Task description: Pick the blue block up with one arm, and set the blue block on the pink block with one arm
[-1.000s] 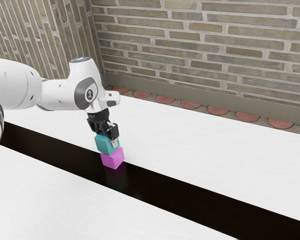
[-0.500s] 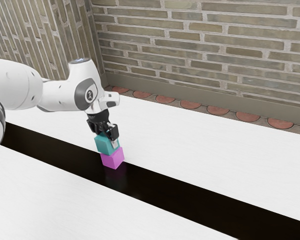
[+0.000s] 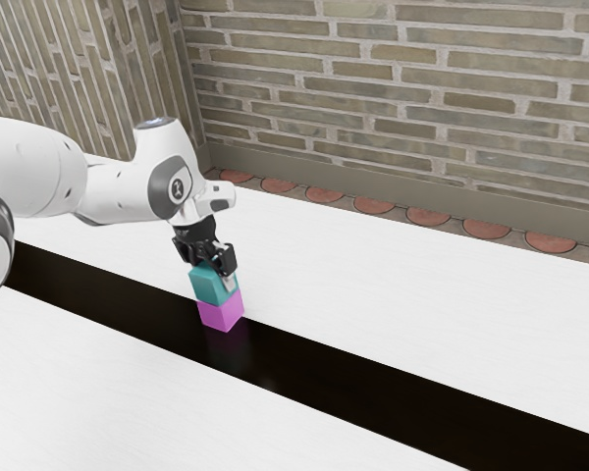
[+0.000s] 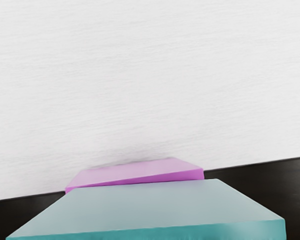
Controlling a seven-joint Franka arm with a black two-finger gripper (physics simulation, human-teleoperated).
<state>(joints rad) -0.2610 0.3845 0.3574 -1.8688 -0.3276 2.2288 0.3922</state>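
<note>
Now that blue block (image 3: pixel 211 287) sits lower, flush on pink block (image 3: pixel 222 315), stacking looks done; gripper (image 3: pixel 213 270) pinches it, release pending.

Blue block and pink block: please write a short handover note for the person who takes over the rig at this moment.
The gripper is shut on the blue block.
The blue block appears to rest on top of the pink block, which stands on the dark stripe of the table.
Done: pick-up, carry and, it seems, set-down.
Left: open the gripper, lift away, and check that the stack holds.
</note>
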